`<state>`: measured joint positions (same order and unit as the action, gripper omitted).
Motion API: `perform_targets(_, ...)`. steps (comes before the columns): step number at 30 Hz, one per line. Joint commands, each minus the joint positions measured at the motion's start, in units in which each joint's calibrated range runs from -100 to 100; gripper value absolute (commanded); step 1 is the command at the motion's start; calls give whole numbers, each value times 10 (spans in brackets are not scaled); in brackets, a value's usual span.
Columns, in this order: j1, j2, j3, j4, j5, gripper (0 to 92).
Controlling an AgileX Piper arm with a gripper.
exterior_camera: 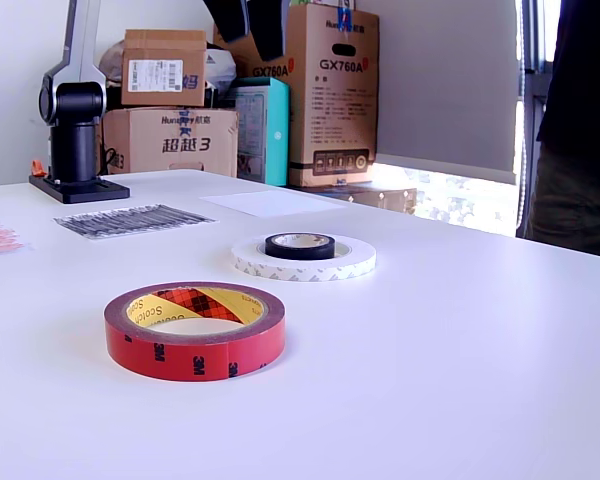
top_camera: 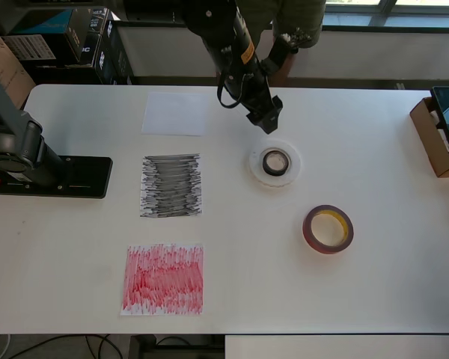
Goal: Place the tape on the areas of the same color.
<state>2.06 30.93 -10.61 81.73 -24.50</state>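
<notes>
Overhead view: claw (top_camera: 266, 117), spread wide, hovers by black roll (top_camera: 276, 161) nested inside white ring (top_camera: 275, 165); lift the inner roll straight up.

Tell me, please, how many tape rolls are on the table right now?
3: a red roll alone toward the overhead view's right; a flat white ring near the centre; a small black roll inside that ring. None appears hidden.
</notes>
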Motion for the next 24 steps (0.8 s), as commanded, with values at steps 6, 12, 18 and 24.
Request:
perform_targets(6,10,70,27,-77,-1,829)
perform_targets(12,30,99,7,-78,40,829)
perform_targets(18,40,119,-43,-77,70,829)
perform_targets(24,21,138,-59,-77,75,829)
